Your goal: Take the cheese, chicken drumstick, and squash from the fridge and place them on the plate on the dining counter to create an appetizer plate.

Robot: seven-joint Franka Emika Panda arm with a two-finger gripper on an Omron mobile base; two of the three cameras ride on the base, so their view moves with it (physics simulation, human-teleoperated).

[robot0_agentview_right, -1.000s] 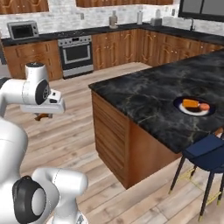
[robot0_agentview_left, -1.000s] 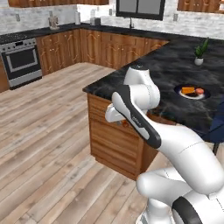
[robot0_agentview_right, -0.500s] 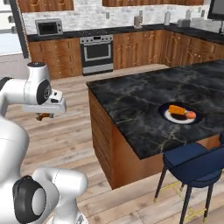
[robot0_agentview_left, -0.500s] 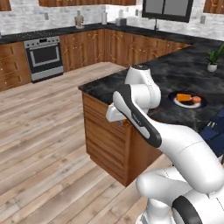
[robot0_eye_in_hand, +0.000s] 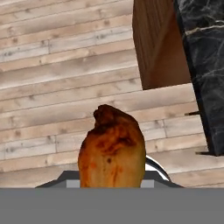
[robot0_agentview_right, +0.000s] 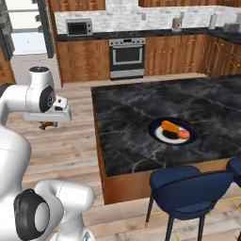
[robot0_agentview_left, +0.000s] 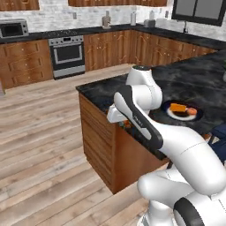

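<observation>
My gripper (robot0_agentview_right: 47, 124) hangs over the wood floor, left of the dining counter (robot0_agentview_right: 136, 113), shut on the chicken drumstick (robot0_eye_in_hand: 111, 146). The brown-orange drumstick rises from between the jaws in the hand view and hides the finger tips. In the left base view the gripper (robot0_agentview_left: 126, 124) sits against the counter's near corner (robot0_agentview_left: 99, 90). On the black marble top lies a dark plate (robot0_agentview_right: 158, 128) with the orange cheese wedge (robot0_agentview_right: 170, 126) and the red-orange squash (robot0_agentview_right: 183, 134). The plate (robot0_agentview_left: 198, 117), cheese (robot0_agentview_left: 178, 107) and squash (robot0_agentview_left: 191, 111) show behind my arm. The fridge (robot0_agentview_right: 26, 33) stands open at the far left.
Blue stools (robot0_agentview_right: 188, 188) stand at the counter's near side. A steel oven (robot0_agentview_right: 126, 56) and wooden cabinets (robot0_agentview_left: 26, 62) line the back wall, with a microwave (robot0_agentview_right: 79, 27) above. Wood floor (robot0_agentview_left: 39, 145) spreads left of the counter.
The base has driven and turned, so both base views have shifted and the counter and plate look closer. My gripper still holds the drumstick the same way.
</observation>
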